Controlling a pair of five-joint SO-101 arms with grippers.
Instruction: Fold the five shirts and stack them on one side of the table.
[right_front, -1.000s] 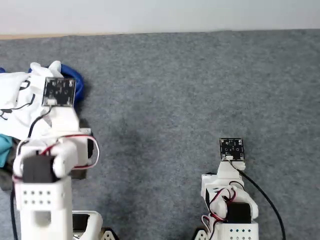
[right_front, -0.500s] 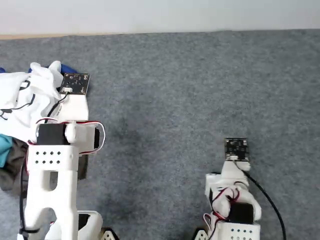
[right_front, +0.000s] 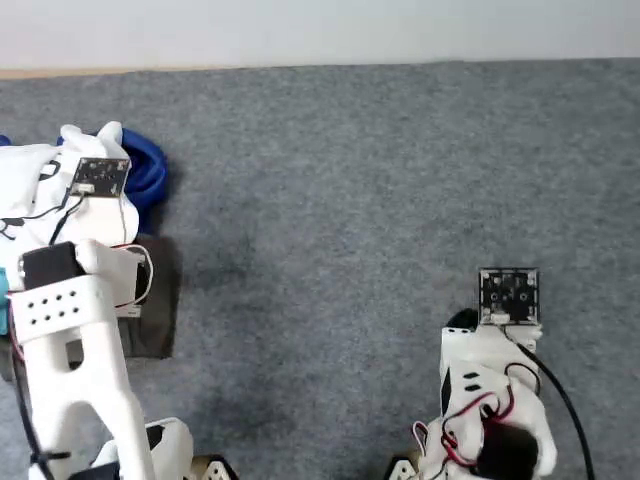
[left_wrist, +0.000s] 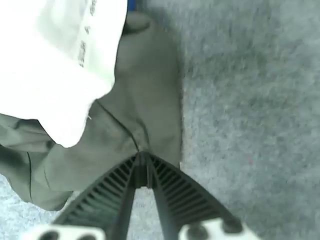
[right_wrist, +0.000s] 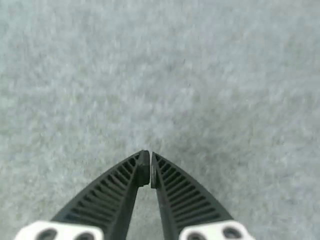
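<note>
A pile of shirts lies at the table's left side: a white shirt (right_front: 40, 195) on top, a blue shirt (right_front: 150, 170) behind it and a dark olive-grey shirt (right_front: 158, 300) nearer the front. My left arm (right_front: 75, 290) stands over this pile. In the left wrist view my left gripper (left_wrist: 144, 161) is shut, its tips just above the olive-grey shirt (left_wrist: 125, 115), with the white shirt (left_wrist: 60, 60) beside them. My right arm (right_front: 495, 350) is at the front right. Its gripper (right_wrist: 148, 161) is shut over bare grey carpet, holding nothing.
Grey carpet (right_front: 360, 200) covers the whole table, open across the middle and right. A sliver of teal cloth (right_front: 3, 305) shows at the left edge. A pale wall strip (right_front: 320, 30) runs along the far edge.
My left arm swung right over the pile, then back left, uncovering the blue and olive-grey shirts. My right arm shifted to the right.
</note>
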